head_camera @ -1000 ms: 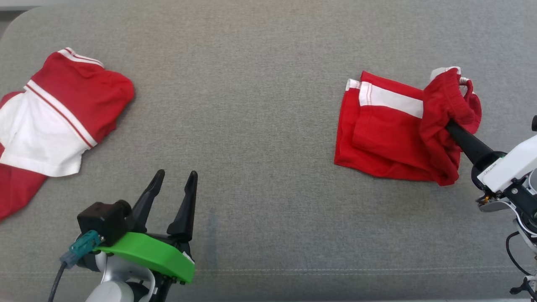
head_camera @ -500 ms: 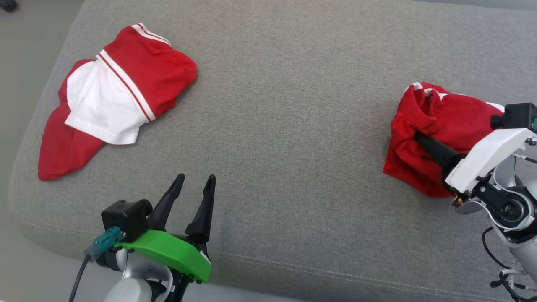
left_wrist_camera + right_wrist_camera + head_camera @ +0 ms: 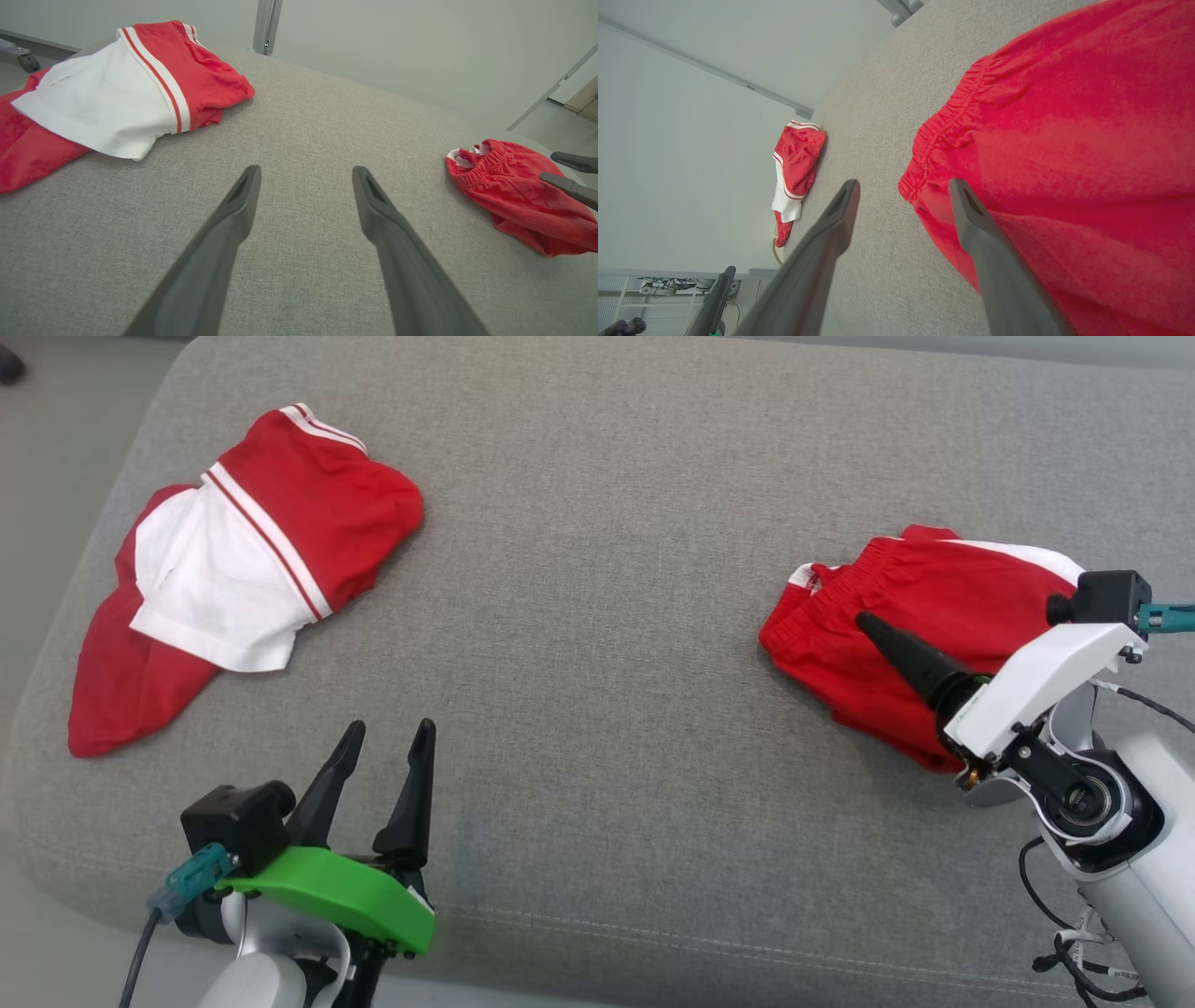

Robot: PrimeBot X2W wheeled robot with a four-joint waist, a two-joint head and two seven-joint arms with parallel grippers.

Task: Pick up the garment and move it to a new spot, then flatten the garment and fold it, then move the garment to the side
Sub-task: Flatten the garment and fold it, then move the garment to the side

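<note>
Closing out, I judge, the move-aside step — my right claw [image 3: 903, 186] stands fingers apart over the folded red garment [image 3: 934, 588] at the cushion's [image 3: 597, 523] right edge; my left claw [image 3: 390, 728], also apart, waits near the front edge. Next: lift clear without snagging cloth.

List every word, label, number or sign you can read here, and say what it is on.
No text can be read.
Faint small print on the white housing of the right gripper, by the finger base: too small to read.
Red shorts and red-and-white garment: stripes only, no lettering visible.
</note>
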